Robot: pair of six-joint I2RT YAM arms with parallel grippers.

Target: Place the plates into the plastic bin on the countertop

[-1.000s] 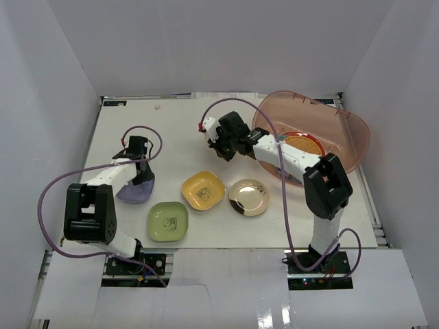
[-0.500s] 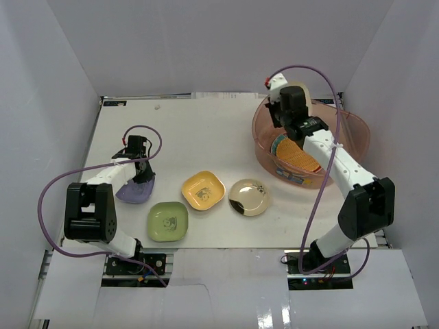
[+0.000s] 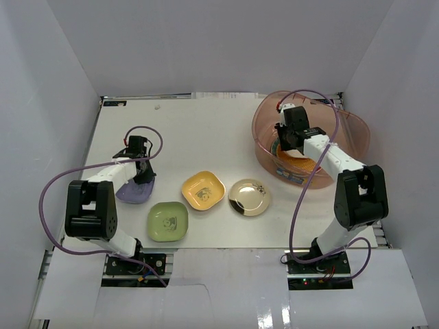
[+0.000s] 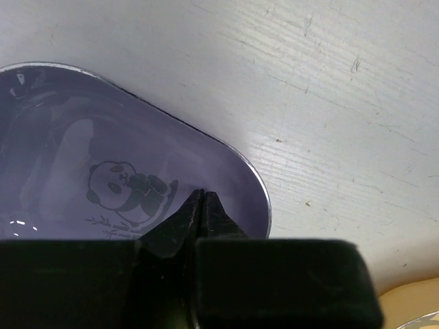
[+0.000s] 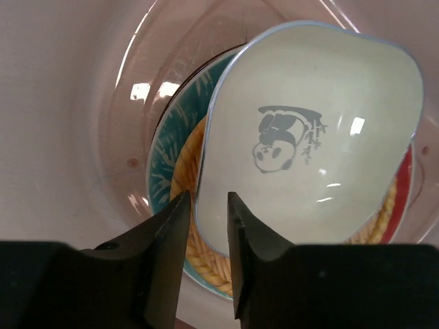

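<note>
Lying in plastic bin [image 5: 68,103]: cream plate [image 5: 309,137]

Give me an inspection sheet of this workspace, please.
Surface: white table, lightly scratched.
Job's things: yellow plate, gold plate and green plate on table; lavender plate further left; cream plate atop a stack in bin.
Clutter: nothing seen.
Grippers: left gripper nearly shut, tips at lavender plate; right gripper slightly open astride cream plate's rim.
Cables: purple cables loop along each arm.
Surroundings: white walls.
</note>
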